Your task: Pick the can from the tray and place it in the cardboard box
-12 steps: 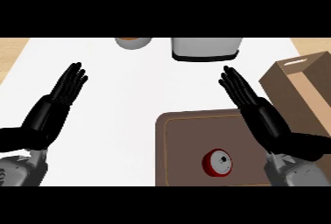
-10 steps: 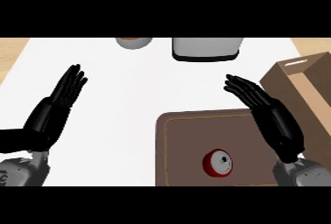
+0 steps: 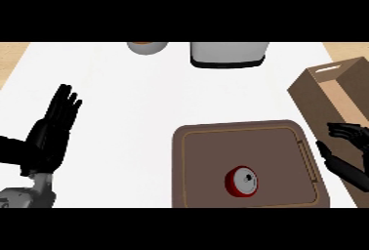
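Left hand [image 3: 49, 136] black, slender segmented fingers [image 3: 63, 105]; grey forearm. Right hand [image 3: 346, 156] black too.

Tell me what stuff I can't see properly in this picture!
- Right hand: head view, the right edge cuts it off.
- Cardboard box: the right edge crops it, so its inside is mostly hidden.
- Orange-topped thing and grey container: cut by the top edge.
- Can on the tray: seen from above at an angle, so only part of its side shows.
- Left hand: its forearm runs off the left edge.
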{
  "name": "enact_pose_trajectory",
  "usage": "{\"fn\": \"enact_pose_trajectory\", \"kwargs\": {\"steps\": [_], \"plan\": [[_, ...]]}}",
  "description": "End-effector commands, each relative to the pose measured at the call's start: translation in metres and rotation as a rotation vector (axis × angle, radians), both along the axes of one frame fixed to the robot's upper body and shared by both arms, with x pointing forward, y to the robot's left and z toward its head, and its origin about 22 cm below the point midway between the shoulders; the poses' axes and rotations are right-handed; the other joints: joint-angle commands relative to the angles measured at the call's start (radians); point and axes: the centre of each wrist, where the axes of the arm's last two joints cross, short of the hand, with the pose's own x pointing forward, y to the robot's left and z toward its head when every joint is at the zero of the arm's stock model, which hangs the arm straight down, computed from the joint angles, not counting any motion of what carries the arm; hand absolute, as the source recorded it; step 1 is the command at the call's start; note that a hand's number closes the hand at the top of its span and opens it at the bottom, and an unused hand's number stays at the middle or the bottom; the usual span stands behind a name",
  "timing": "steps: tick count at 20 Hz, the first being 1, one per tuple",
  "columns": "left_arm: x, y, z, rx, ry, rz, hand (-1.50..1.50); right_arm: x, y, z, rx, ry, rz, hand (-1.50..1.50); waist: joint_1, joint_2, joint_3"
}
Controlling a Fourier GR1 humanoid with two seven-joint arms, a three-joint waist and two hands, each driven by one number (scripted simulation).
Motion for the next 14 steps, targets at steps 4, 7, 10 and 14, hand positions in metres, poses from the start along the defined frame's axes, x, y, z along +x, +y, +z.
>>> {"fn": "enact_pose_trajectory", "kwargs": {"steps": [4,7,10,14], "plan": [[-0.002,-0.017,-0.009,-0.042,0.051,0.026,0.0,-0.033,-0.038,0.019,-0.232,-0.063,0.11,-1.5,0.017,-0.002,-0.001],[-0.002,-0.015,0.001,-0.031,0.03,0.016,0.0,-0.018,-0.031,0.058,-0.368,0.061,0.16,-1.5,0.027,-0.001,-0.002],[-0.01,-0.014,0.005,-0.02,0.05,0.025,0.0,-0.032,-0.027,0.083,-0.5,0.26,0.354,-1.5,0.024,-0.007,-0.006],[-0.008,-0.013,-0.002,-0.032,0.044,0.024,0.0,-0.034,-0.017,0.113,-0.531,0.394,0.479,-1.5,0.018,-0.004,-0.003]]}}
